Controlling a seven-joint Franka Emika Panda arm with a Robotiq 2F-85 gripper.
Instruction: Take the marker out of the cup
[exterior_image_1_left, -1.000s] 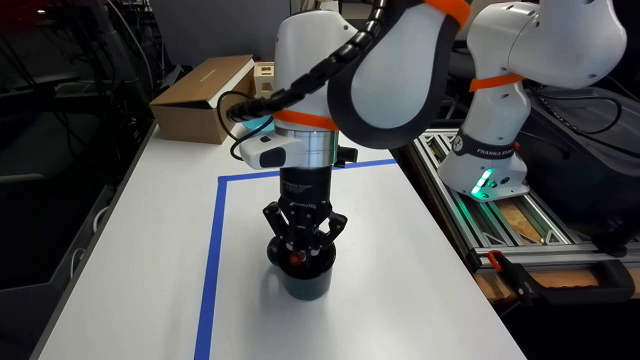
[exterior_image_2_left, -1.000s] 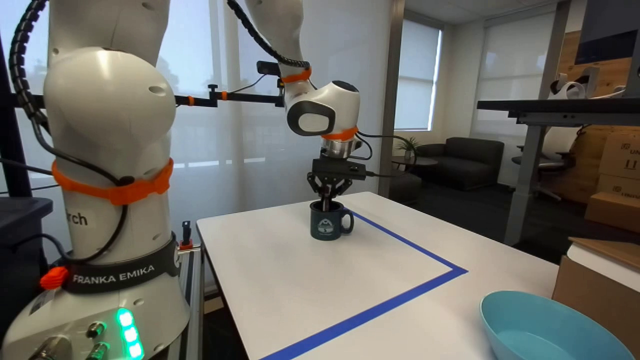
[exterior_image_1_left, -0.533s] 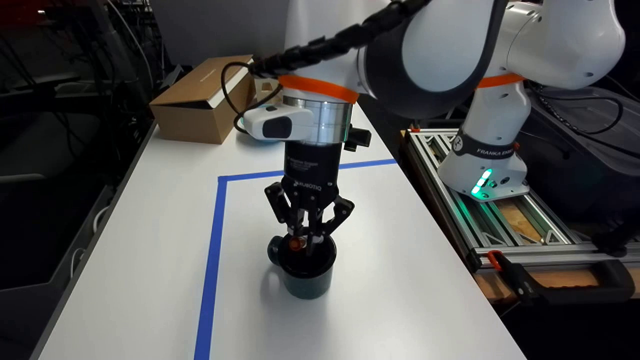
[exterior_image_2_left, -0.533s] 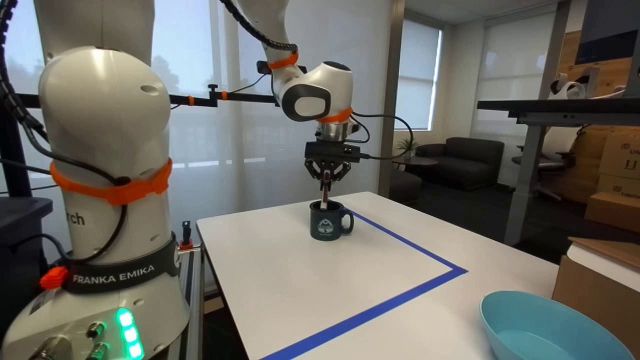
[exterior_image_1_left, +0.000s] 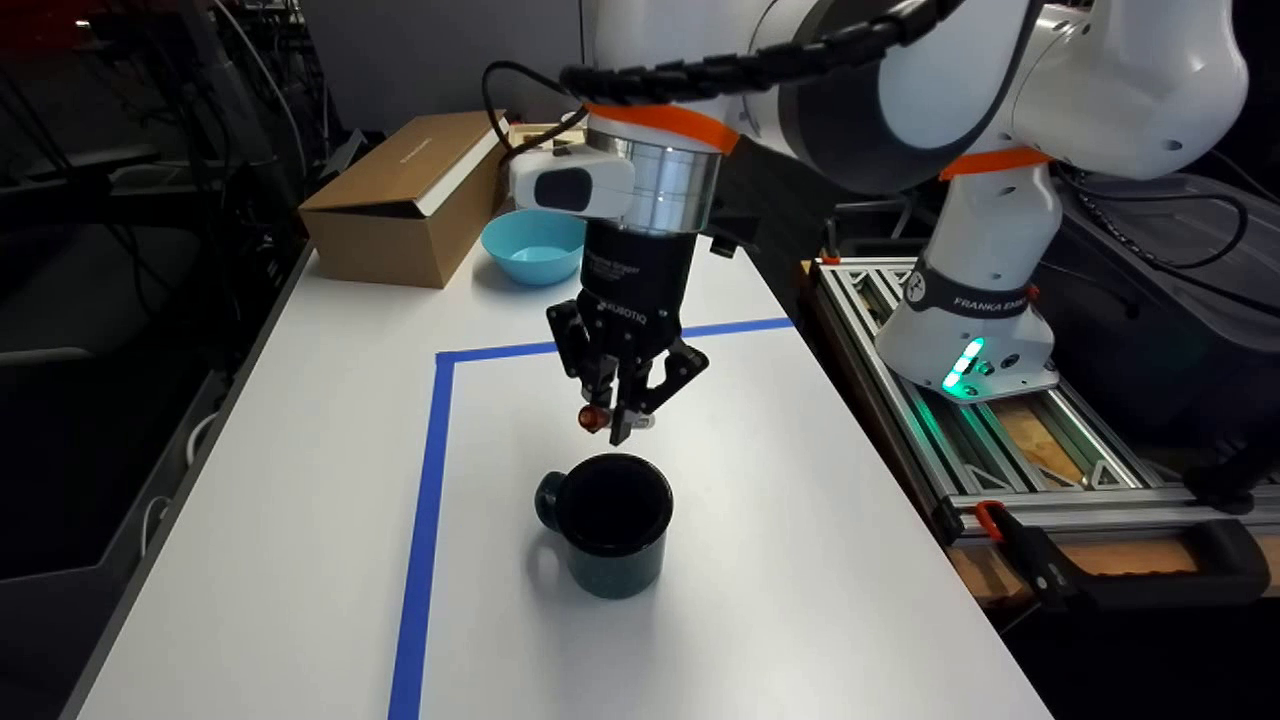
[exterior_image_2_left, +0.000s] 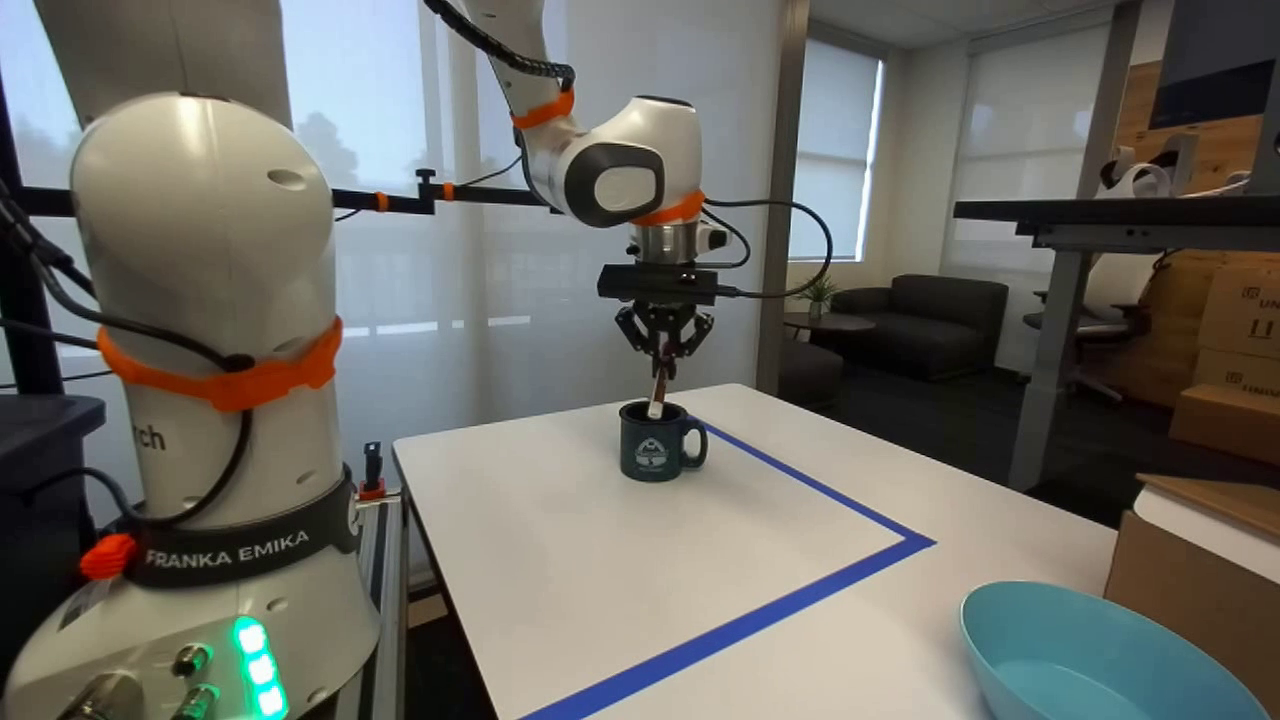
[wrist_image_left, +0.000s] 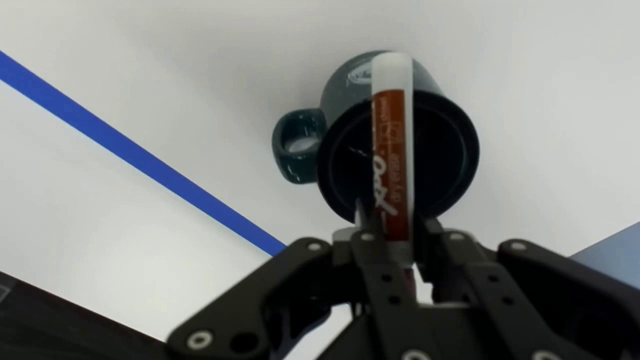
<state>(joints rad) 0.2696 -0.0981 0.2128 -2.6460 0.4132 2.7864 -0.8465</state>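
Your pincer (wrist_image_left: 395, 225) has gone up since 0.5 seconds ago, when it was lower and close over the cup (exterior_image_1_left: 615, 573). Now, in an exterior view, you can see a bit of white surface (exterior_image_1_left: 800, 560) between its tips and the rim. The marker (wrist_image_left: 392, 150) went up with it and is out of the cup. The 2 fingers (wrist_image_left: 372, 250) press in on it, 1 on each side, so they are only as far apart as the marker is thick. It leans, white end down, and in the wrist view that end sticks out over the cup's mouth and past the rim. The cup has stayed put, standing upright. It is the nearest thing in your way, near the marker's low end. In an exterior view the light blue bowl (exterior_image_1_left: 533, 250), mostly hidden by the arm (exterior_image_1_left: 920, 95) before, now shows past the line of blue tape (exterior_image_1_left: 428, 500). A brown box (exterior_image_1_left: 375, 240) sits just beside the bowl. A thick black hose (exterior_image_1_left: 750, 73) runs in front of the arm. The robot's base (exterior_image_1_left: 965, 335) stands on metal rails (exterior_image_1_left: 1090, 504) next to the surface, with a black tool (exterior_image_1_left: 1150, 592) near them.
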